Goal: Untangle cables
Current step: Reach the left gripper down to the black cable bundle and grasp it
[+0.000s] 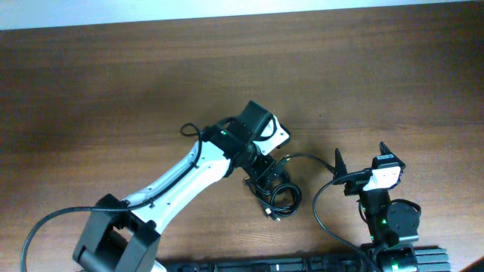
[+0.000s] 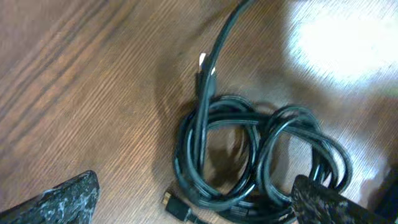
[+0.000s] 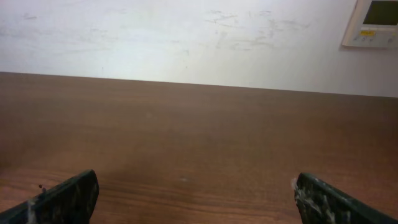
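The cables (image 2: 249,155) lie as one coiled black bundle on the wooden table (image 1: 113,83). They show in the overhead view (image 1: 278,198) just below my left gripper (image 1: 268,180). One strand (image 2: 224,37) runs away from the coil. A small plug (image 2: 179,208) lies at the coil's near edge, and a silver-tipped plug (image 2: 205,65) at its far side. My left gripper (image 2: 193,205) is open, low over the bundle, and its right finger (image 2: 323,202) overlaps the edge of the coil. My right gripper (image 1: 361,156) stands open to the right, apart from the bundle, with only bare table between its fingers (image 3: 62,199).
A thicker black wire (image 1: 316,211) loops from the right arm's wrist down to its base (image 1: 393,227). In the right wrist view the table runs to a white wall with a control panel (image 3: 376,22) at the top right.
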{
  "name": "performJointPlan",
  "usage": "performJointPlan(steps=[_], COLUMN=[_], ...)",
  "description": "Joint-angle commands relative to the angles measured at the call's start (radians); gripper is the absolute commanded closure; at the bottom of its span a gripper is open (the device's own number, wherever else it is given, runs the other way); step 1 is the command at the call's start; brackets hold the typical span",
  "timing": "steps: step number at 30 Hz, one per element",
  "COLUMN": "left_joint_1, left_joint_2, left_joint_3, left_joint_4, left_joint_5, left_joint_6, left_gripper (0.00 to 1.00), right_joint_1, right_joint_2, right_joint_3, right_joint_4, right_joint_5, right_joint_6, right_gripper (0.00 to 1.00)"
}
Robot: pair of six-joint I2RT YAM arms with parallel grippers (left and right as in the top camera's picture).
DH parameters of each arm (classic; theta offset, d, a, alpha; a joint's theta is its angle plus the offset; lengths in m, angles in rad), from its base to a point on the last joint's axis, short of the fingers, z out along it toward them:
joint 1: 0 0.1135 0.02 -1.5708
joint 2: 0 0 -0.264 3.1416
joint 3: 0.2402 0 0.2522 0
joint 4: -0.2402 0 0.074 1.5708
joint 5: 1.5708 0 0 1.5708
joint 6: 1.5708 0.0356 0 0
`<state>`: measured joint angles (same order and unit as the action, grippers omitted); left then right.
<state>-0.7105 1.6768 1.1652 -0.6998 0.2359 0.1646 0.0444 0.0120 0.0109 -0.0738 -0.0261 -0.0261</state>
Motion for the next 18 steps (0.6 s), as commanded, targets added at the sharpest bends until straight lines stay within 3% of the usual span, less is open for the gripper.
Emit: performJointPlan(steps=[1, 3, 11, 14, 18], left_joint_1=[-0.01, -0.01, -0.01, -0.01, -0.01], left_joint_2=[0.016, 0.034, 0.177, 0.178, 0.179], left_joint_3=[0.014, 0.014, 0.014, 0.013, 0.006], left_joint_4=[0.01, 0.007, 0.01, -0.004, -0.026], left_joint_5=[-0.007, -0.038, -0.042, -0.042, -0.08], left_joint_6=[-0.044, -0.109, -0.112, -0.112, -0.112], left_gripper=[0.01, 0.01, 0.01, 0.1, 0.15], right_joint_1=[-0.006, -0.006, -0.006, -0.006, -0.006], right_joint_2=[-0.006, -0.006, -0.006, -0.006, -0.006], right_joint_3=[-0.005, -0.005, -0.005, -0.005, -0.005], right_joint_4=[-0.005, -0.005, -0.005, -0.005, -0.005], right_joint_5=[-0.003, -0.003, -0.003, -0.003, -0.003], right_joint_6=[0.005, 0.005, 0.005, 0.005, 0.005], right_gripper=[0.01, 0.01, 0.01, 0.01, 0.01])
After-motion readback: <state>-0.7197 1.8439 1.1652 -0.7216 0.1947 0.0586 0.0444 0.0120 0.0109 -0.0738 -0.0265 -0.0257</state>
